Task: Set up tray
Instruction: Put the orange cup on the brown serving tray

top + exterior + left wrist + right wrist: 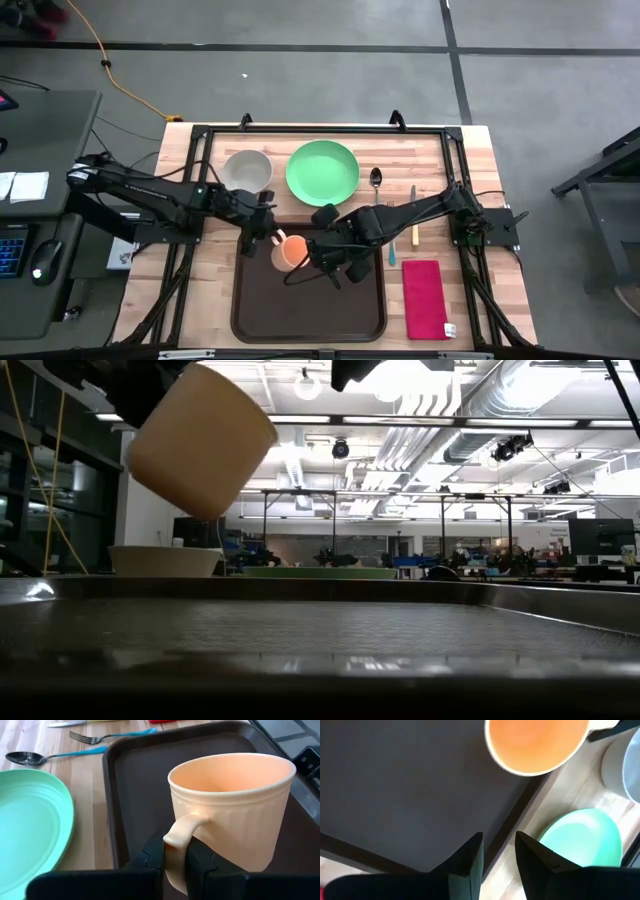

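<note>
So the tray [308,300] sits at the near edge of the table [200,270], about the middle, and it looks bare so far. Just over its far left corner the left gripper [175,865] has an orange mug [289,249] pinched by the handle, hanging tilted above the tray floor, not set down yet. The right gripper [498,851] hovers over the tray's far edge right beside the mug, fingers a narrow gap apart with nothing in them. To the right of the tray, the red napkin [424,298] lies along the table's right side. Farther back: fork [392,235], knife [414,225] and spoon [376,181], then the green plate [322,170] and a grey bowl [247,169] along the far edge. I'd say barely started; everything except the mug looks left to do.
</note>
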Controlling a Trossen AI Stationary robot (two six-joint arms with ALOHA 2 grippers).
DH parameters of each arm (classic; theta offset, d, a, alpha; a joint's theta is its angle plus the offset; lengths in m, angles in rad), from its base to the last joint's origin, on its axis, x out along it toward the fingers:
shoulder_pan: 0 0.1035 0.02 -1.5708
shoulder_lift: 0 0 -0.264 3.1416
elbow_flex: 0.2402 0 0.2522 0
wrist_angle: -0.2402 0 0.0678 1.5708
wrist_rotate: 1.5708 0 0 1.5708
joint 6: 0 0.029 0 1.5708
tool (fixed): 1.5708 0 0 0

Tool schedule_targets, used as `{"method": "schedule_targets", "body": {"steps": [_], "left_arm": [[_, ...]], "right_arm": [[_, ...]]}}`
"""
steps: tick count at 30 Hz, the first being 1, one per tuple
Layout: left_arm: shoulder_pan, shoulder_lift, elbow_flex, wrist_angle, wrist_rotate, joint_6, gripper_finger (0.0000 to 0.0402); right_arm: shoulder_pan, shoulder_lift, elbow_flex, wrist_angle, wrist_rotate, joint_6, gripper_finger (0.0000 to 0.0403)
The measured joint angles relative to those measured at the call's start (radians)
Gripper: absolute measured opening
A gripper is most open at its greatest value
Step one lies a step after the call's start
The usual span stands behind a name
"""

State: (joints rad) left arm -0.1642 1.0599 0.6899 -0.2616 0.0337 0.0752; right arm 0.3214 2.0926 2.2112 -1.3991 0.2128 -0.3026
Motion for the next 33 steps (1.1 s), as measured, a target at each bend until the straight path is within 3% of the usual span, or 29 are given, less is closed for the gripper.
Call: {"method": "schedule_targets", "body": {"steps": [17, 33], "left_arm": [[0.0, -0.279, 0.0, -0.188, -0.072, 0.001, 0.0072], [0.0, -0.428, 0.0, -0.289, -0.094, 0.007, 0.0072]], "right_arm": [[-0.001, 0.0, 0.0, -0.018, 0.032, 0.079, 0.0086], [-0.028, -0.021, 0.0, -0.15, 0.042, 0.336, 0.0083]]}}
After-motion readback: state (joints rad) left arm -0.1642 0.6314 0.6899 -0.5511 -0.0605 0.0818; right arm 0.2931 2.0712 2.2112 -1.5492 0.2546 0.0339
